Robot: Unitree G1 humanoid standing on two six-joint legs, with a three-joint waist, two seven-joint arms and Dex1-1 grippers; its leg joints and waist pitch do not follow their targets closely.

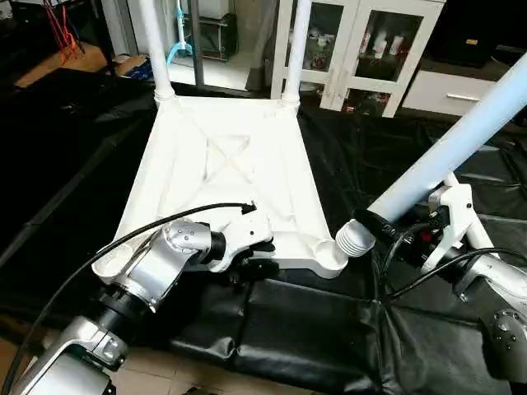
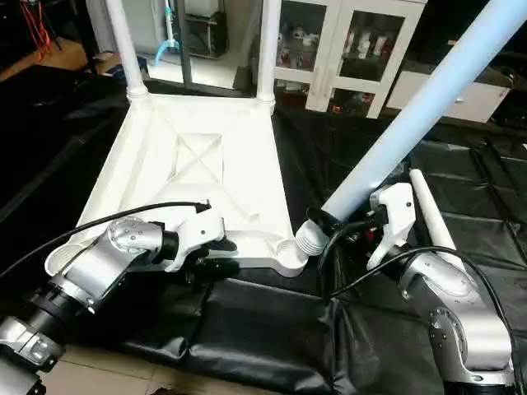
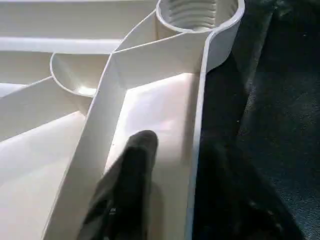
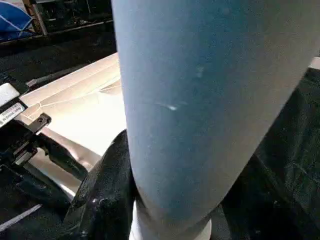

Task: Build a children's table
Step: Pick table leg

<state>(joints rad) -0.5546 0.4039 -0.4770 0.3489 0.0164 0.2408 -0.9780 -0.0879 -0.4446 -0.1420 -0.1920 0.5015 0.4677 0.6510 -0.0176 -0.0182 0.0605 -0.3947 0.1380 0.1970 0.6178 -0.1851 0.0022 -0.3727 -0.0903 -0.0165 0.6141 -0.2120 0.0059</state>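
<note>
Upturned white tabletop (image 1: 222,164) on black cover. Left gripper (image 1: 257,251) straddles its near rim, fingers apart. Right gripper (image 2: 350,224) clamps a tilted leg (image 2: 412,107) by the near corner socket (image 1: 328,250).

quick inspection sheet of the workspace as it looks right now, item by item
surface: black cover over the work area, wrinkled near the front edge.
job's things: tabletop lies underside up; two legs stand in its far sockets; near right socket has no leg in it; a third leg is tilted with its threaded end beside that socket; a fourth leg lies on the cover at right.
clutter: nothing seen.
grippers: left gripper straddles the tabletop's near rim; right gripper holds the tilted leg near its threaded end.
cables: black cable loops over the left arm; more by the right wrist.
surroundings: white glass-door cabinet behind.
</note>
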